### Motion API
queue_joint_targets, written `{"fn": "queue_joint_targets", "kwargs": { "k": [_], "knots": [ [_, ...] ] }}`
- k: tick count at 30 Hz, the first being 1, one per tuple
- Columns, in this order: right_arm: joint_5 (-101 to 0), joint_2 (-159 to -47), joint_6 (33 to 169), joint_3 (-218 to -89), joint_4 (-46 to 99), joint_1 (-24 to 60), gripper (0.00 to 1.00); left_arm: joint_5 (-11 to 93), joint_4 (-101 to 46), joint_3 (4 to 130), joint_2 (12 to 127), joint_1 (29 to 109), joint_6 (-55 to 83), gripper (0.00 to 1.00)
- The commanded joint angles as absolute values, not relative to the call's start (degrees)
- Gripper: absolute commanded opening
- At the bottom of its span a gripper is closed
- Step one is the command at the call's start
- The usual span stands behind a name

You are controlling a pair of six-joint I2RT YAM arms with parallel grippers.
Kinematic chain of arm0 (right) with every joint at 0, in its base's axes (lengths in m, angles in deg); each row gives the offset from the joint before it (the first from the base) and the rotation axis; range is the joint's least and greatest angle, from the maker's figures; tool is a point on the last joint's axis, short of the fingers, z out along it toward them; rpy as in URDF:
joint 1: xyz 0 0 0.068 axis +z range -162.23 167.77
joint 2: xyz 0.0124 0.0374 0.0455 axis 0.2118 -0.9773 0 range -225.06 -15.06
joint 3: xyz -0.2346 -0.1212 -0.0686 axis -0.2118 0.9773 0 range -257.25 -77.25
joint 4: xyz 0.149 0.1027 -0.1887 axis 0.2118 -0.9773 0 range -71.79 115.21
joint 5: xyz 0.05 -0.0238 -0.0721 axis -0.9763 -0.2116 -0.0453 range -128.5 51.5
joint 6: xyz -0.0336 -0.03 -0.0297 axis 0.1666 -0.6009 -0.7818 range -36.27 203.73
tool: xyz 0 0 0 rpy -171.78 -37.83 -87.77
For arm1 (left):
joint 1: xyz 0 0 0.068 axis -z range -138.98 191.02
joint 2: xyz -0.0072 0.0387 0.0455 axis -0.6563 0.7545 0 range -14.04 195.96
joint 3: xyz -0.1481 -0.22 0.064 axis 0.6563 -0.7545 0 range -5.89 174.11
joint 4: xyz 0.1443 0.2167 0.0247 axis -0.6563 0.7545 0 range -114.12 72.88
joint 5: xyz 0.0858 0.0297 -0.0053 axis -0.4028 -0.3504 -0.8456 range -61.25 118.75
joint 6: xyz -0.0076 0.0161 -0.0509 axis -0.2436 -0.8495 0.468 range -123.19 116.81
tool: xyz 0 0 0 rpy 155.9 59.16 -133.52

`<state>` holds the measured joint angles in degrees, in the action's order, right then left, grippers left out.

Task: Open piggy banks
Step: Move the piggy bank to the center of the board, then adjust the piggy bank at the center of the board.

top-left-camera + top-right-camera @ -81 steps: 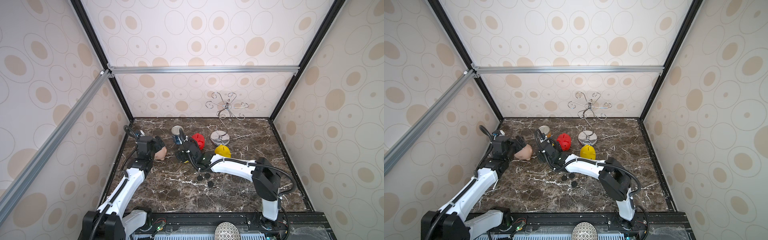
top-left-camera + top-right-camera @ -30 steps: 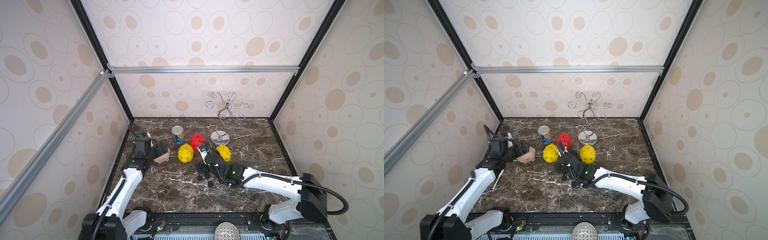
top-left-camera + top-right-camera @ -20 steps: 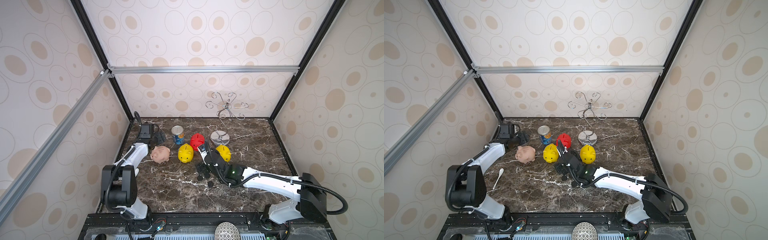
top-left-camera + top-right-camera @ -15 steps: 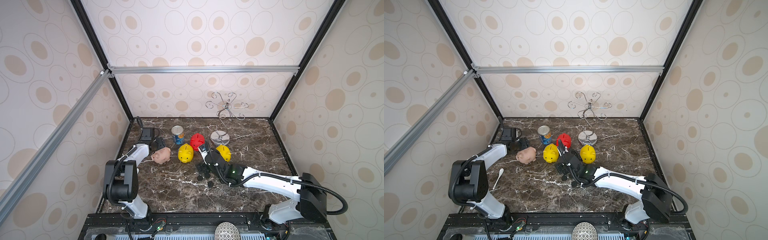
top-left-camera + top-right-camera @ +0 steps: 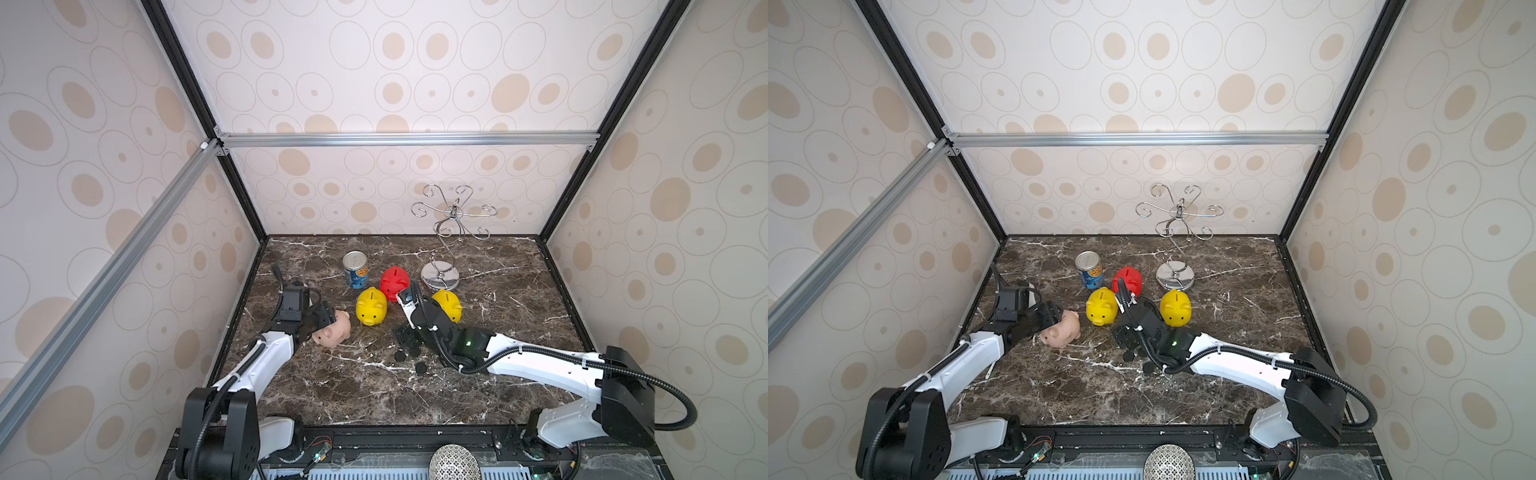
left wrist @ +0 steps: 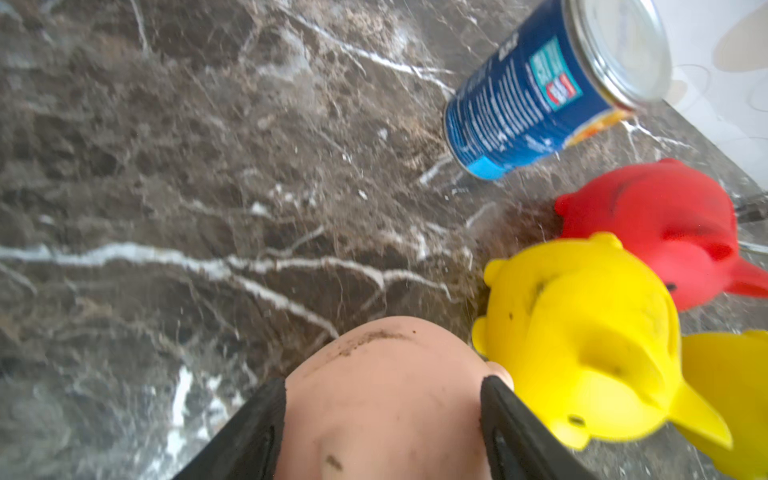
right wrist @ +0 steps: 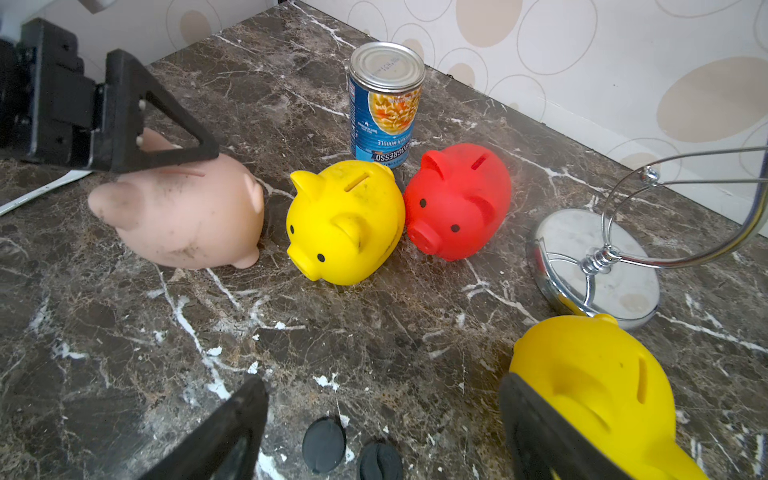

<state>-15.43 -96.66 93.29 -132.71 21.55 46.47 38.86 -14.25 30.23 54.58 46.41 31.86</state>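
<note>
Left wrist view shows you the left gripper [image 6: 384, 384] clamped across the pale pink piggy bank [image 6: 374, 357]; your right gripper [image 7: 382, 386] gapes wide, empty, above two black plugs [image 7: 324, 444].

Left gripper [image 6: 384, 384] grips the pink piggy bank [image 6: 386, 419] on both sides.

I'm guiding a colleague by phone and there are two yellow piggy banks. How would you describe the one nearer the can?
Find the blue-labelled can near the back of the marble table. In front of it sits the yellow piggy bank, between the pink piggy bank and the red piggy bank. The other yellow piggy bank sits apart, beside the chrome stand.
</note>
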Motion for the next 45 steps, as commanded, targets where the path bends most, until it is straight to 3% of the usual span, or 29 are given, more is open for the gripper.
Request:
{"fn": "queue_joint_targets", "kwargs": {
  "k": [1,6,10,17,20,24,26,30,36,45],
  "knots": [
    [-16.27,-94.95,93.11,-132.23,20.47,46.15,0.88,37.88,-11.91,25.51,47.64,47.83,37.58,0.73],
    [-18.61,-95.17,92.5,-132.71,20.22,46.13,0.87,39.86,-13.21,19.64,37.51,51.42,45.66,0.74],
    [-25.51,-96.55,92.43,-133.18,21.26,47.18,0.85,45.82,-15.64,20.31,37.49,53.34,48.09,0.76],
    [-26.1,-100.43,94.02,-135.0,21.63,50.04,0.8,48.32,-18.37,21.04,36.94,59.28,52.24,0.75],
    [-29.87,-100.74,93.26,-135.4,21.61,50.06,0.68,47.76,-18.14,18.87,32.55,61.28,54.99,0.74],
    [-36.84,-102.66,93.51,-136.35,22.51,50.89,0.4,48.77,-16.74,17.58,27.38,61.52,56.68,0.75],
    [-36.7,-104.17,92.99,-137.13,23.01,52.49,0.39,45.96,-13.73,18.75,26.75,61.41,54.89,0.75],
    [-34.87,-107.77,92.99,-141.28,20.95,54.8,0.39,39.82,-11.11,22.82,30.04,59.17,50.11,0.79],
    [-29.49,-111.87,92.69,-143.64,19.61,56.48,0.45,43.26,-14.42,25.48,35.33,45.05,45.54,0.81],
    [-26.26,-115.07,90.52,-145.22,19.03,56.59,0.34,46.2,-17.22,25.64,39.71,41.9,43.38,0.83]
  ]
}}
